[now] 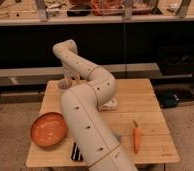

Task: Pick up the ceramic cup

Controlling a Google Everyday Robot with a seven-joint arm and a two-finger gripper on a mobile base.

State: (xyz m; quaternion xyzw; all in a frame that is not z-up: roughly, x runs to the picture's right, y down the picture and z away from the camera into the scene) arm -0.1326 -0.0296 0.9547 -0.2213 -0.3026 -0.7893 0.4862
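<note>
The ceramic cup (63, 84) is a small pale beige round cup with a dark hollow. It stands near the far left edge of the wooden table (140, 100) and is partly hidden by my arm. My beige arm rises from the bottom of the view, bends over the table and comes down at the far left. My gripper (71, 78) points down right at the cup, just above and beside its rim. I cannot tell whether it touches the cup.
A wide orange bowl (49, 129) sits at the front left. A low white object with dark markings (110, 104) lies mid-table beside my arm. A carrot (136, 137) lies at the front right. A dark flat object (76, 151) lies at the front edge. Dark shelving stands behind the table.
</note>
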